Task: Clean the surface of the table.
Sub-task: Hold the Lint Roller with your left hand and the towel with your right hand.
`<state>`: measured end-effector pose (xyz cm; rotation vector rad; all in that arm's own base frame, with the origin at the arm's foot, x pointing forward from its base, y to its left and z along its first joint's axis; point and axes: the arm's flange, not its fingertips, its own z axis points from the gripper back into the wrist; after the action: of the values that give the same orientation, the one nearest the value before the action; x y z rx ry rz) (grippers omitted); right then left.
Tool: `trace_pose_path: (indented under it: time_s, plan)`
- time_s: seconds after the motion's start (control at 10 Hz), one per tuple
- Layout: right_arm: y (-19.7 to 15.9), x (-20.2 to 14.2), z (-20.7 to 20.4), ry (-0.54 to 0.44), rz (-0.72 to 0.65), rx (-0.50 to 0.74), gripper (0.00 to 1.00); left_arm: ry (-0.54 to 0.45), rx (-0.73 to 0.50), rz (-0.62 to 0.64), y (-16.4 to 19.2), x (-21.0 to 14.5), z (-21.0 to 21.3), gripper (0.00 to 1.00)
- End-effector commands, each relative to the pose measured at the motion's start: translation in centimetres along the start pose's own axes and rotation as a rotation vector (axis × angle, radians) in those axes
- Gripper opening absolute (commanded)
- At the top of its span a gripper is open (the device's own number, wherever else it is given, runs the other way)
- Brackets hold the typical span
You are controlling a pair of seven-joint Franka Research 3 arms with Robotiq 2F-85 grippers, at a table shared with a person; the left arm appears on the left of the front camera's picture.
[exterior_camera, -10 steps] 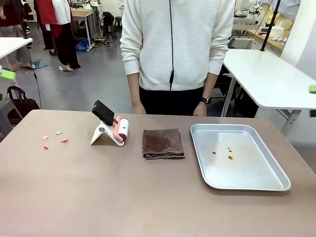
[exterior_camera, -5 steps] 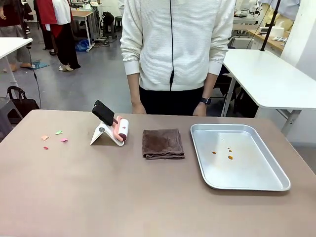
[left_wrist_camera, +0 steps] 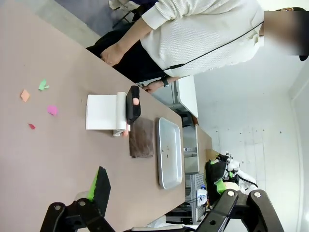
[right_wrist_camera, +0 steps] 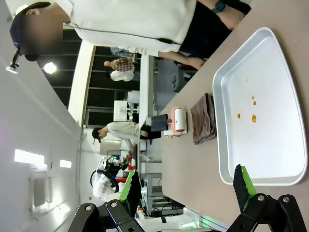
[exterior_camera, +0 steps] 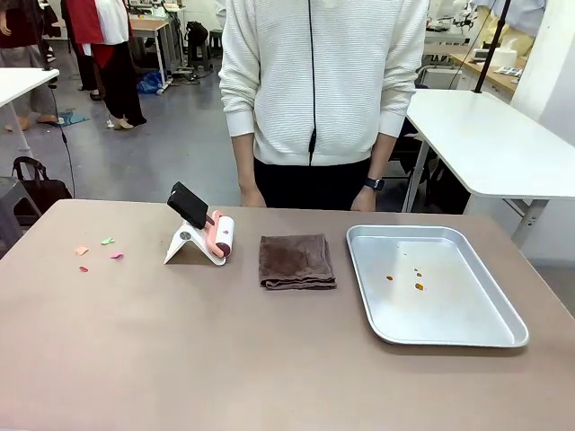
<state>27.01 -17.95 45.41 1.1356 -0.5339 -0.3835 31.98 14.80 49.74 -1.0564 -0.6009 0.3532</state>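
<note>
The tan-brown table [exterior_camera: 269, 359] carries small paper scraps [exterior_camera: 99, 251] near its left end. A pink lint roller [exterior_camera: 220, 235] with a black handle leans on a white stand, and a folded brown cloth [exterior_camera: 296, 260] lies to its right. Orange crumbs [exterior_camera: 418, 285] dot the silver tray [exterior_camera: 449, 310] on the right. My left gripper [left_wrist_camera: 157, 186] hangs open above the table [left_wrist_camera: 48, 145], well back from the scraps [left_wrist_camera: 52, 110] and roller [left_wrist_camera: 120, 112]. My right gripper [right_wrist_camera: 186, 186] is open too, off to the right of the tray [right_wrist_camera: 270, 121], holding nothing.
A person in a white zip jacket [exterior_camera: 314, 81] stands at the far edge, both hands low behind the table. White-topped tables [exterior_camera: 494, 135] stand behind on the right. The near half of the table is bare.
A second ago a green pad showed at each side edge of the front view; both have gone out of the picture. Nothing on the table has moved.
</note>
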Motion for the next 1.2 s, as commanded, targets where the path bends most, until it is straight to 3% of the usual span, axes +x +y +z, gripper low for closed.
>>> trace_pose_path:
  time_s: [0.0,0.3,0.5,0.7,1.1]
  plan:
    - [0.1,0.3,0.3,-0.014,0.015,0.026,1.0,0.006,-0.004,-0.028,0.0,0.1,-0.1,1.0]
    - [0.0,0.0,0.2,-0.002,-0.002,-0.002,1.0,0.006,-0.004,-0.028,0.0,0.1,-0.1,1.0]
    - [2.8,-0.7,-2.6,0.019,0.117,-0.1,1.0,0.059,0.044,-0.045,-0.1,1.1,0.8,1.0]
    - [5.9,-1.3,-6.6,0.087,0.212,-0.146,1.0,0.128,0.069,-0.091,-1.2,3.3,0.5,1.0]
    - [10.9,-3.5,-20.3,0.343,0.396,-0.308,1.0,0.308,0.141,-0.161,-2.5,7.6,-5.0,1.0]
